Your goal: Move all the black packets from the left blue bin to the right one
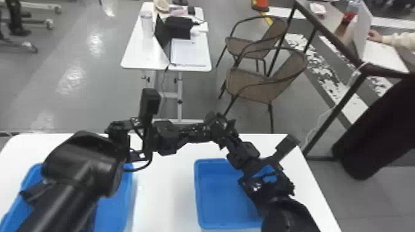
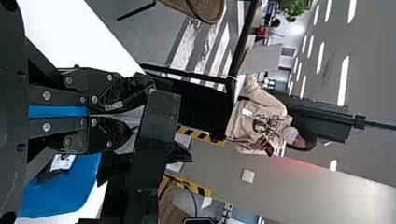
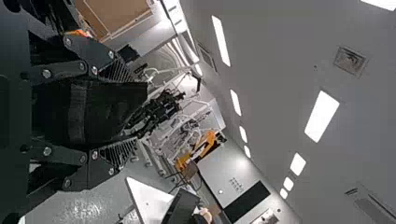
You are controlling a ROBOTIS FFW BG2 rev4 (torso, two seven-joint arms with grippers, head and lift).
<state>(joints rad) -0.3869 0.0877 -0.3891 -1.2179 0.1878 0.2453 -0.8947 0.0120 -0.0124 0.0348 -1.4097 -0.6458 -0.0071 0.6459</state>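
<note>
Two grippers are meeting above the far edge of one white table (image 1: 165,185): the left gripper (image 1: 207,131) is pointing towards the right side, and the right gripper (image 1: 223,126) is leaning in from the other side, so that their tips are almost touching. In its own wrist view, the left gripper (image 2: 122,114) is keeping its two fingers close together, and they are pinching one black packet (image 2: 137,86), which is looking crumpled. The right gripper (image 3: 135,109) is holding its two fingers wide apart, and one broad dark piece (image 3: 105,112) is lying between them; it is perhaps a packet, but the dark colours are mixing there and I am not sure.

I am counting two containers on the table. The left blue bin (image 1: 129,185) is sitting partly under the left arm (image 1: 83,166), and what it is containing I cannot tell. The right blue bin (image 1: 216,197) is showing its blue floor, while the right arm (image 1: 268,185) is covering one side. From the left wrist, one dark item with a white label (image 2: 51,168) is lying in a blue bin, though I cannot tell which. Farther away, two brown chairs (image 1: 256,83) are standing beside one smaller white table (image 1: 139,58)
</note>
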